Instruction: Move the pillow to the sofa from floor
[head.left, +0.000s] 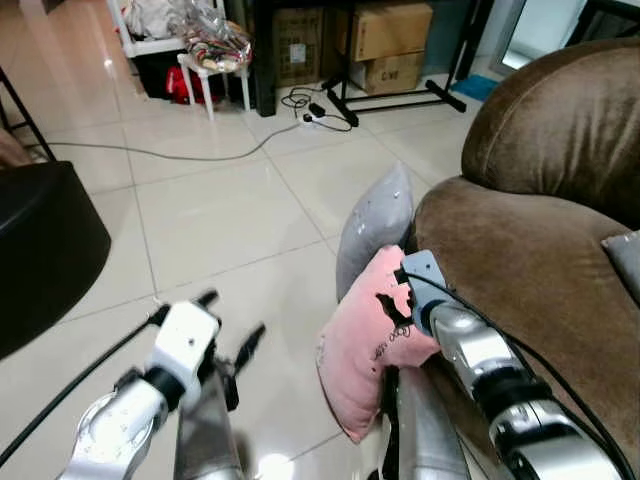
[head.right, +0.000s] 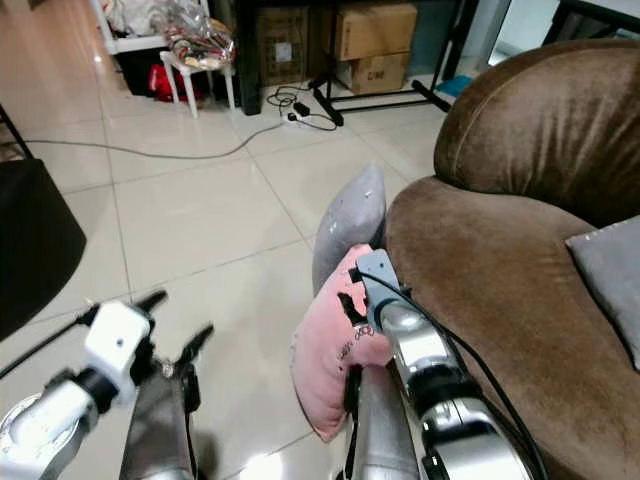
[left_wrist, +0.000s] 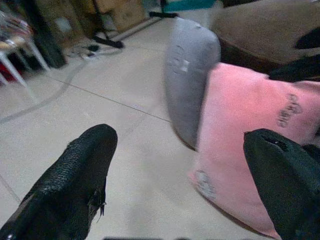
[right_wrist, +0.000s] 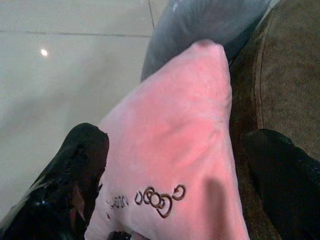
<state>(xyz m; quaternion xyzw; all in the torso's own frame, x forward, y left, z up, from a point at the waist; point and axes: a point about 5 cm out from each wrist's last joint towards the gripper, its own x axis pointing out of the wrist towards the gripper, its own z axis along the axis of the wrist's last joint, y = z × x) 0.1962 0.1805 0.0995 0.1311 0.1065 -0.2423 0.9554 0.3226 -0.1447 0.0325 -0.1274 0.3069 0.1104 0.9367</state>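
While spread wide and straddling the soft pink plush pillow (right_wrist: 170, 150), right gripper (head.left: 395, 295) grips nothing yet. Left gripper (head.left: 232, 325), also parted, hovers beside. Propped on glossy tile floor (head.left: 210, 220) against brown velour sofa (head.left: 530, 250); likely light, squashy, best pinched at top edge. Behind, smooth grey cushion (head.left: 375, 235).

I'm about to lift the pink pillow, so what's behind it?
A grey pillow stands on the floor behind the pink pillow, both against the brown sofa. Its lower part is covered by the pink one. The right gripper straddles the pink pillow, fingers open.
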